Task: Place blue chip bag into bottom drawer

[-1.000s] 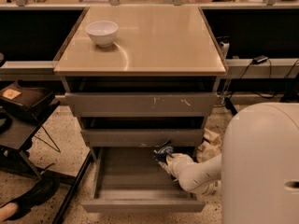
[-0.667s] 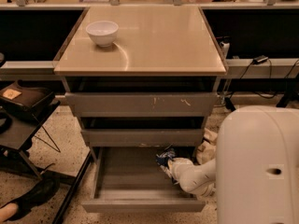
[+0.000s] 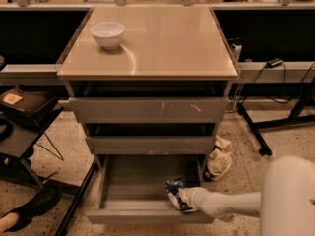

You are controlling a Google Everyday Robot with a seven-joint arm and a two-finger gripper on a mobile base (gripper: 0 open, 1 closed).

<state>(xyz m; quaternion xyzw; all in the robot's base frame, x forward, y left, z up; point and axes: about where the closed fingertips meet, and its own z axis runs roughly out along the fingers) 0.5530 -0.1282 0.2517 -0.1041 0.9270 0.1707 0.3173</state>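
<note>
Where bottom drawer [image 3: 133,193] gapes, tool [image 3: 182,200] clasps crumpled blue chip bag [image 3: 173,187].

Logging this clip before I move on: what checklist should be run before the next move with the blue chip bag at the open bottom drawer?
1. Bottom grey metal drawer tray pulled out: ok.
2. Crumpled dark blue and white foil chip bag within the tray's outline, near its right front corner: ok.
3. Bag resting on the tray floor or held above it: cannot tell.
4. White gripper at the bag's right side: ok.
5. Grip on the bag: ok.
6. Scratched grey middle drawer set back, not overhanging the bag: ok.
</note>
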